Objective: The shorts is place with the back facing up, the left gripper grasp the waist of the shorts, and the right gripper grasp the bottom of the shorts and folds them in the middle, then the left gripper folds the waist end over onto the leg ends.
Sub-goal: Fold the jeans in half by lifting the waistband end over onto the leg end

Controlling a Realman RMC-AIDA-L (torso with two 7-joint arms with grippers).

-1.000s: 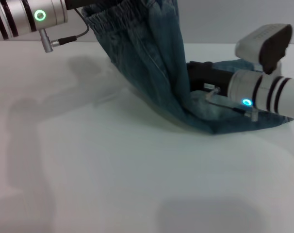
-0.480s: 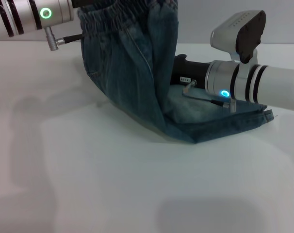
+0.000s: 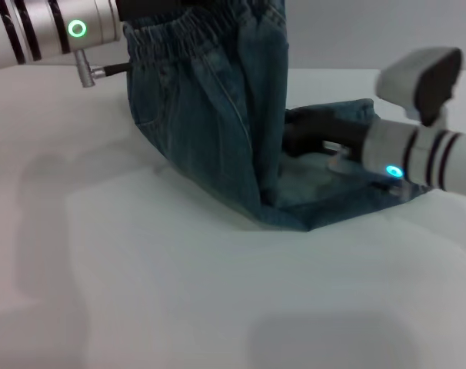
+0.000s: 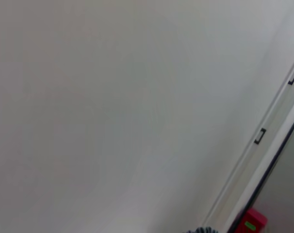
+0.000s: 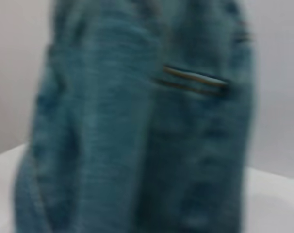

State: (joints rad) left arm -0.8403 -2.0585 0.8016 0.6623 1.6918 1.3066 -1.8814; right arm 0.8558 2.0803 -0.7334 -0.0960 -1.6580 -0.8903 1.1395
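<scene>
The blue denim shorts point(image 3: 210, 131) hang in a tall drape from their gathered waist point(image 3: 191, 31), which is lifted well above the table. My left gripper point(image 3: 171, 8) holds that waist at the top edge of the head view, mostly cropped out, behind its silver wrist with the green light. The leg ends point(image 3: 348, 200) lie on the table at the right. My right gripper point(image 3: 306, 134) reaches in over them, its black body half hidden by the hanging cloth. The right wrist view is filled by the denim point(image 5: 137, 126) seen close up.
The white table point(image 3: 179, 292) spreads out in front of and to the left of the shorts. The left wrist view holds only a pale surface, with a small red object point(image 4: 251, 224) beyond its edge.
My right arm has moved back to the right, and the cloth near it looks much the same. The raised waist and my left arm have shifted only slightly.
</scene>
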